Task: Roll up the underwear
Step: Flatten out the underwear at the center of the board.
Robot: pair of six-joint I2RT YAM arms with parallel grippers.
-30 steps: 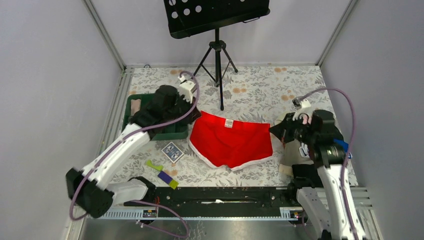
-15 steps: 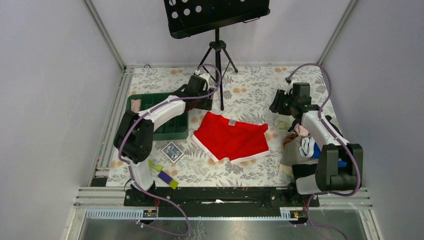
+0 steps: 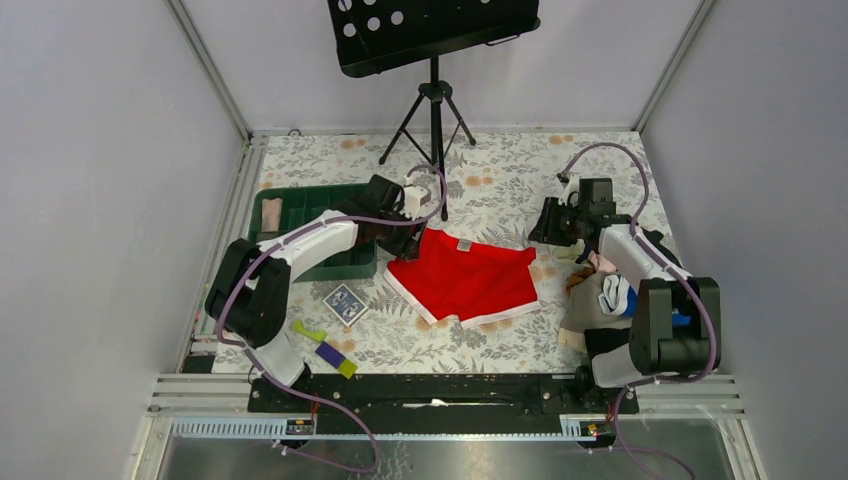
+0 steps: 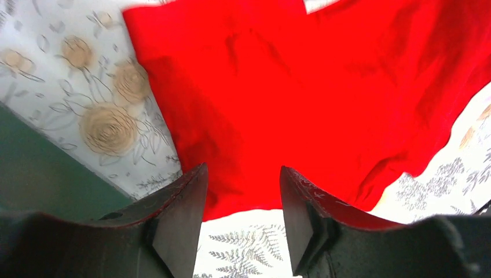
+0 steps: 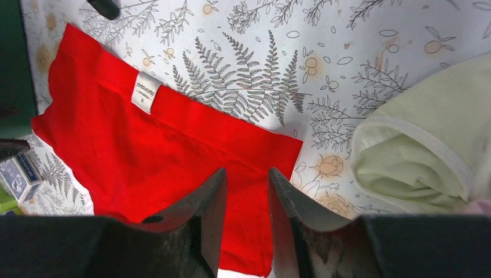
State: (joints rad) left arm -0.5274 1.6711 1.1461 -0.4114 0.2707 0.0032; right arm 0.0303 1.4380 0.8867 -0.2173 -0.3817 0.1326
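Note:
The red underwear (image 3: 465,280) lies spread flat on the floral table, waistband with a white label (image 5: 145,91) on the far side. My left gripper (image 3: 408,238) hovers at its far left corner. In the left wrist view its jaws (image 4: 243,171) stand open over the red cloth (image 4: 301,87), with nothing between them. My right gripper (image 3: 545,228) hangs by the far right corner. Its jaws (image 5: 246,172) are open with a narrower gap above the red cloth (image 5: 162,145), holding nothing.
A green bin (image 3: 310,235) sits left of the underwear, under the left arm. A music stand (image 3: 433,100) stands behind. A card box (image 3: 345,303) and small yellow and purple pieces (image 3: 325,345) lie front left. A clothes pile (image 3: 610,300), with pale green cloth (image 5: 422,145), sits at right.
Both grippers went from shut to open and let go of the underwear, which now lies flat. Both arms stretched out to its far corners, then came in closer.

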